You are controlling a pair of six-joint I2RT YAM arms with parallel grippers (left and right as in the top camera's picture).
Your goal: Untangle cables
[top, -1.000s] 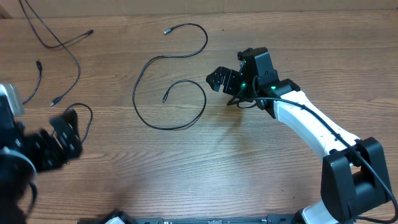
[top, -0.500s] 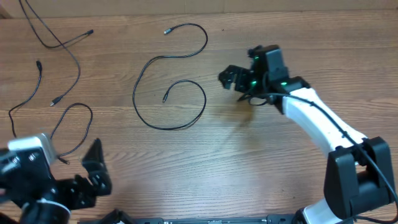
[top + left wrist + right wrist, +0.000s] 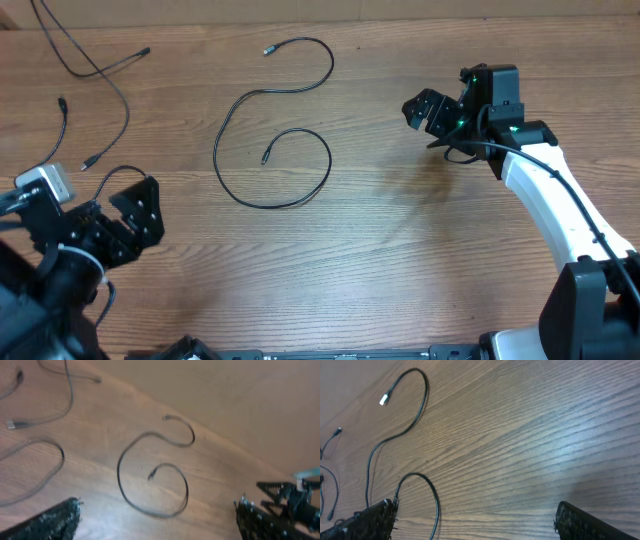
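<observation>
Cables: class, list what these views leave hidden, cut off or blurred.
- Overhead: top-left cables run off the top edge; far ends unseen.
- Overhead: the left gripper covers part of the small loop.
- Left wrist: the spiral cable is blurred, plugs unclear.
- Right wrist: spiral cable cut off by the bottom edge.

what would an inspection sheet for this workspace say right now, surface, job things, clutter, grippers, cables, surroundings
surface: wooden table, bare grain, nothing on its right half.
job's things: one spiral cable lies alone mid-table, crossing no other cable; the left cables are spread over the far left corner, and two of them cross there.
clutter: nothing seen.
grippers: left gripper open and empty, beside a loop of cable; right gripper open and empty, over bare wood right of the spiral.
cables: a thicker black arm wire runs along the white right arm.
surroundings: plain tan strip past the far edge.
</observation>
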